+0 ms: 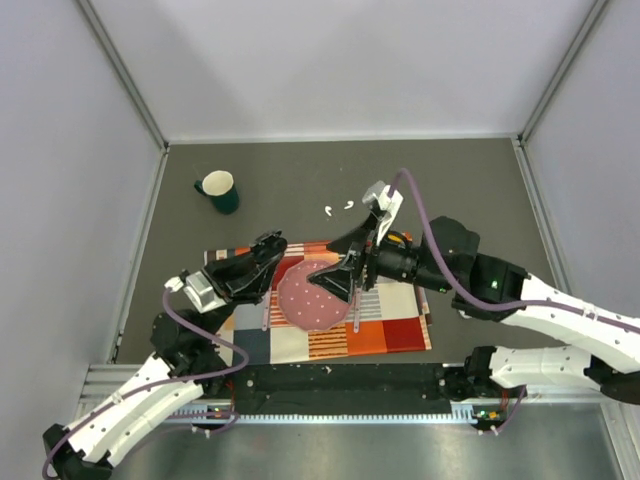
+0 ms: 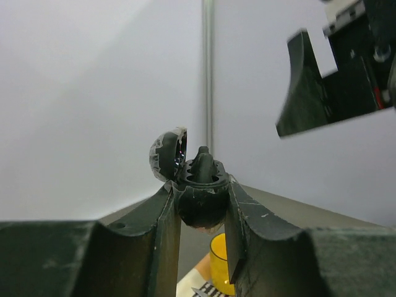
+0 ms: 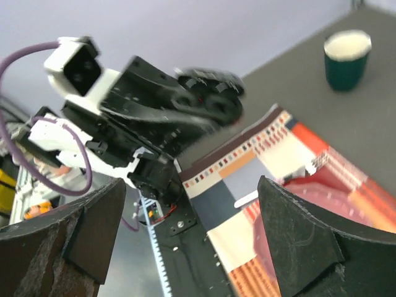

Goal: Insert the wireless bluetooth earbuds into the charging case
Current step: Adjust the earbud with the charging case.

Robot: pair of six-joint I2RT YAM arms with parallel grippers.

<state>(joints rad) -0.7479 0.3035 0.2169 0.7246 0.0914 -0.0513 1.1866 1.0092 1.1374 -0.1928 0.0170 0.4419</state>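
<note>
The charging case is a black oval box with its hinged lid open and moulded sockets showing. My left gripper is shut on it and holds it up above the mat. It shows blurred in the right wrist view. The two white earbuds lie on the dark table behind the mat, apart from both grippers. My right gripper is open and empty above the pink plate, to the right of the case and facing it.
A striped placemat with a pink plate lies at the front centre. A green mug stands at the back left. A yellow cup shows below the left fingers. Grey walls enclose the table.
</note>
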